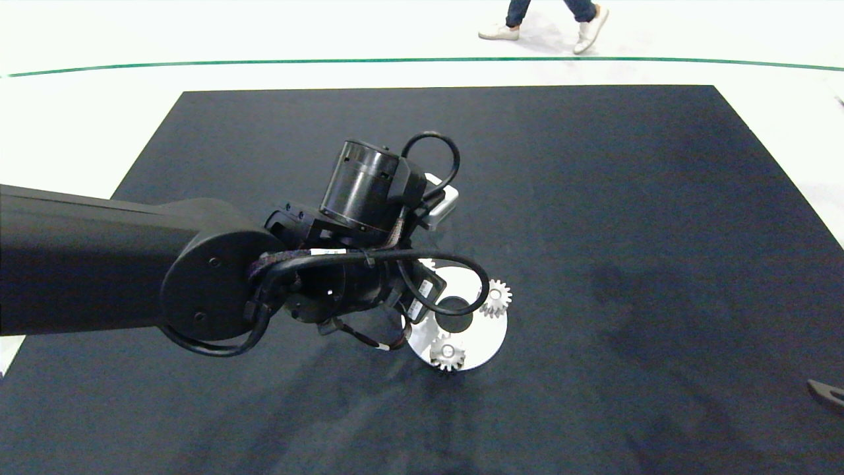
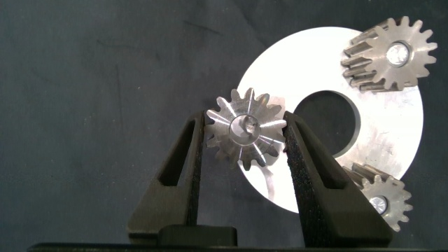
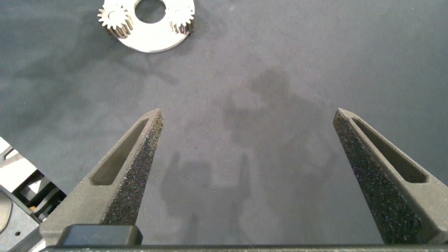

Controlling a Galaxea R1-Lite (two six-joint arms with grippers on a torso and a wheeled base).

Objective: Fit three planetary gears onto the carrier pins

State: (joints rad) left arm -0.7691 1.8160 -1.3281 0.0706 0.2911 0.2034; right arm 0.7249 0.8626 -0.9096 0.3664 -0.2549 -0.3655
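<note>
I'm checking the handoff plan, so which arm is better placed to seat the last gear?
Left. Its gripper already holds the third gear over the disc; the right gripper is open, far off.

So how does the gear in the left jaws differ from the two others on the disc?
The gripped gear is clamped in the left gripper over the white disc's rim; the two seated gears sit free on their pins. All three look identical: silvery, toothed, centre-holed.
</note>
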